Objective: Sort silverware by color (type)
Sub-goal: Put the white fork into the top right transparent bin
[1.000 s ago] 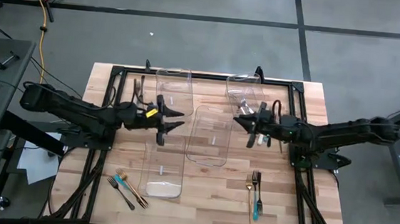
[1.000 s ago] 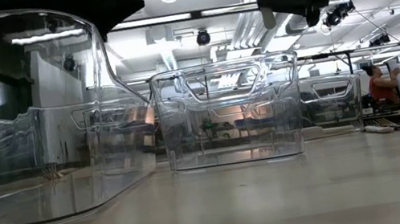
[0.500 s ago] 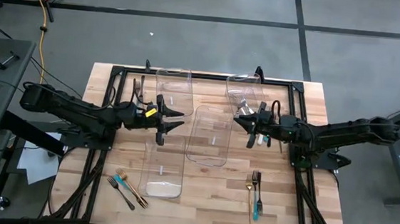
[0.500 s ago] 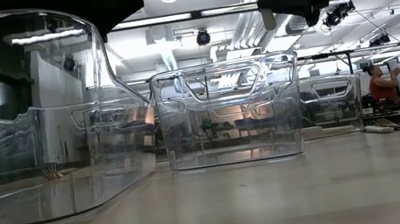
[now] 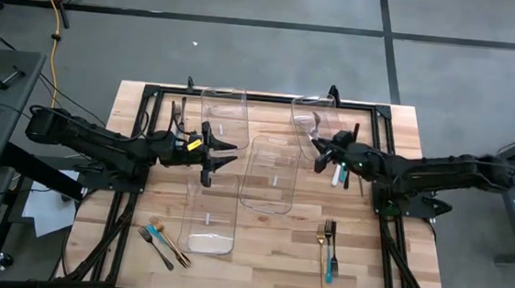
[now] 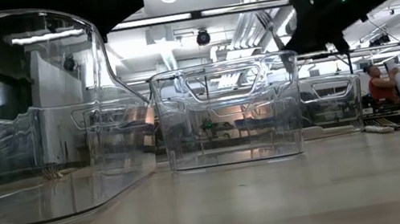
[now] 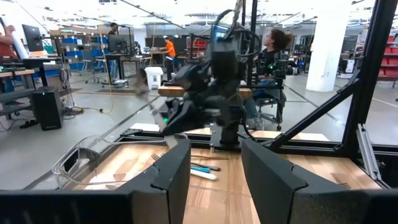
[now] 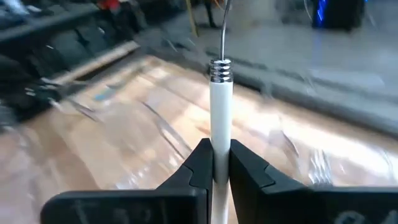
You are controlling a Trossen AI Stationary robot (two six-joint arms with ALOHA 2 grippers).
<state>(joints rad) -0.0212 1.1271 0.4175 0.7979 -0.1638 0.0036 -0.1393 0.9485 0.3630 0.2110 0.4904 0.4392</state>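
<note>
From above, your right end effector (image 5: 323,151) hovered by the far right bin (image 5: 313,121), clamped on a white-handled utensil (image 5: 336,173); your left end effector (image 5: 223,154) waited, fingers apart. At the right wrist, both fingers (image 8: 200,163) pinched that handle.

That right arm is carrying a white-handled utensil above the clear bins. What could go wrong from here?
The right end effector pinches only the slim white handle of the utensil, so it might swivel or slip. It hovers by the far right bin; a slightly early release could drop it on the table. The left end effector waits open over another bin, fairly near.
</note>
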